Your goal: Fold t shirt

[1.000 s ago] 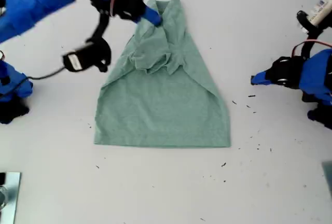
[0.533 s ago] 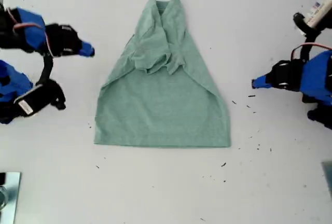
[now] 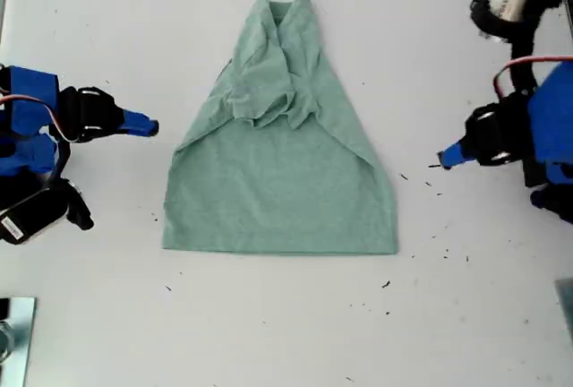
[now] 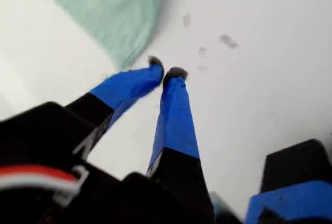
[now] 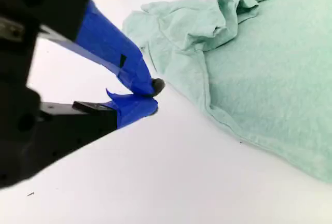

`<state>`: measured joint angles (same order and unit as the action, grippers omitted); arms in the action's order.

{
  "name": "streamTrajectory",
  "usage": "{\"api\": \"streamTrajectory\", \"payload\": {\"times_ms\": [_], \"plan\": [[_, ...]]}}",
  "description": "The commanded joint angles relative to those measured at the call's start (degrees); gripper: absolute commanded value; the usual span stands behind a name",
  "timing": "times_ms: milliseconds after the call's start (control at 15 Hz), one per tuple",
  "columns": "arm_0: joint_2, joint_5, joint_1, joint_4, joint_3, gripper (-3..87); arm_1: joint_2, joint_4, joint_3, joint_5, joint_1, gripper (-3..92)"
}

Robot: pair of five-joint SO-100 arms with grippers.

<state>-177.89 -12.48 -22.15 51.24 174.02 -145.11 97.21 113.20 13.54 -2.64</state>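
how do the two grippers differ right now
My first gripper is at the exterior view's right; my second gripper is at its left. My first gripper hangs over table dotted with dark specks, near the t shirt hem corner; my second gripper faces the shirt's slanted folded edge. Both are blue, shut, empty and off the shirt.

Both arms had bright blue shells joined by black motor blocks. My first gripper (image 4: pixel 166 72) and my second gripper (image 5: pixel 153 95) carried tapered blue fingers with dark tips. Red and white cables looped along each arm.
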Motion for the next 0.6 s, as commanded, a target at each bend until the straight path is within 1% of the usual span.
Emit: {"api": "streamTrajectory", "payload": {"times_ms": [0, 67, 200, 333, 533], "plan": [[-0.6, 0.8, 0.8, 0.3, -0.4, -0.1, 19.9, 3.1, -26.3, 0.1, 7.9, 27.2], [-0.8, 0.8, 1.0, 0.4, -0.4, -0.1, 24.2, 3.1, -28.4, 0.9, 9.6, 37.4], [-1.3, 0.8, 1.3, 0.4, -0.3, -0.1, 26.4, 1.2, -21.5, -1.4, 10.2, 35.4], [-1.5, 0.8, 1.4, 0.5, -0.3, -0.1, 26.7, -3.8, -11.2, -3.2, 10.0, 34.6], [-1.6, 0.8, 1.9, 0.5, -0.3, -0.1, 28.3, -19.9, 5.2, -6.1, 10.4, 33.3]]}}
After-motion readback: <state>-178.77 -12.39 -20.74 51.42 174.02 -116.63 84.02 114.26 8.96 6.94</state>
